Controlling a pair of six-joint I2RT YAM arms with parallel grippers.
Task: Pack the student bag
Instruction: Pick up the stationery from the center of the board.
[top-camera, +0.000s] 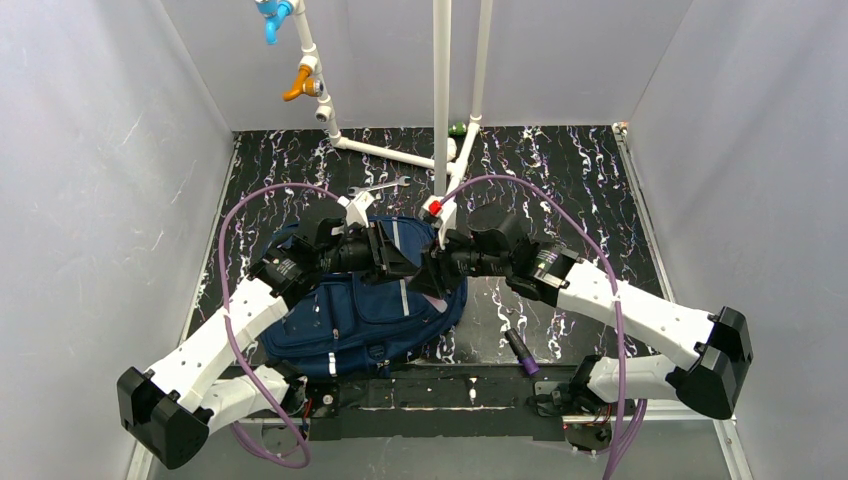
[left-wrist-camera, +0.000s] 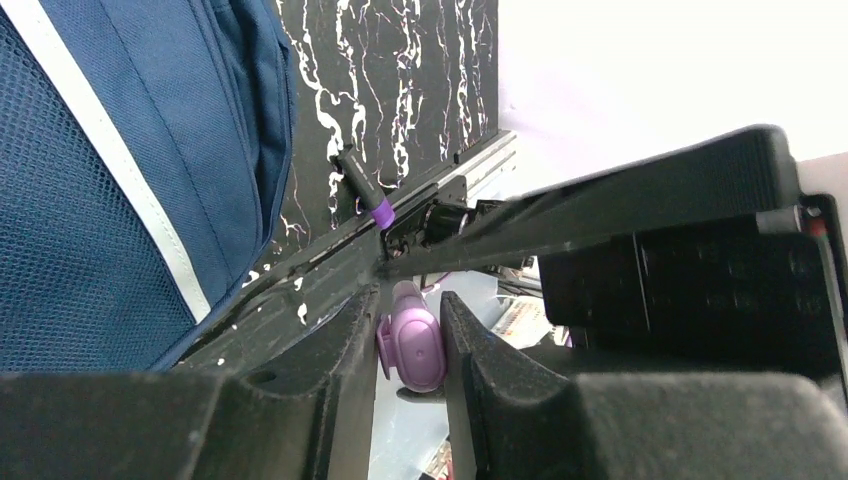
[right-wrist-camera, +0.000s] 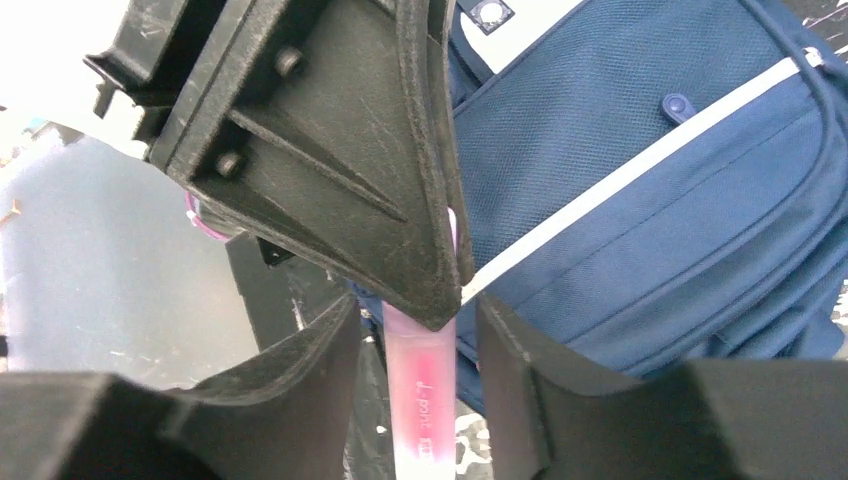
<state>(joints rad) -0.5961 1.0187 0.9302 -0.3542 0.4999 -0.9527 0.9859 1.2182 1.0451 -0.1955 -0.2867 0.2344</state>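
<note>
The student bag (top-camera: 350, 320) lies flat on the marbled black table, navy with light stripes, and shows in both wrist views (left-wrist-camera: 100, 200) (right-wrist-camera: 650, 200). Above its top end the two grippers meet tip to tip. A pen with a translucent pink barrel (right-wrist-camera: 422, 390) and a purple cap (left-wrist-camera: 412, 345) hangs between them. My left gripper (left-wrist-camera: 410, 330) (top-camera: 400, 255) is shut on the capped end. My right gripper (right-wrist-camera: 420, 330) (top-camera: 432, 268) holds the barrel, with one left finger (right-wrist-camera: 330, 150) crossing just over it.
A dark marker with a purple end (top-camera: 521, 352) (left-wrist-camera: 362, 185) lies on the table right of the bag. A wrench (top-camera: 380, 188) rests behind the bag. White pipes (top-camera: 441, 90) with a blue and an orange valve (top-camera: 298, 85) stand at the back. Grey walls enclose the table.
</note>
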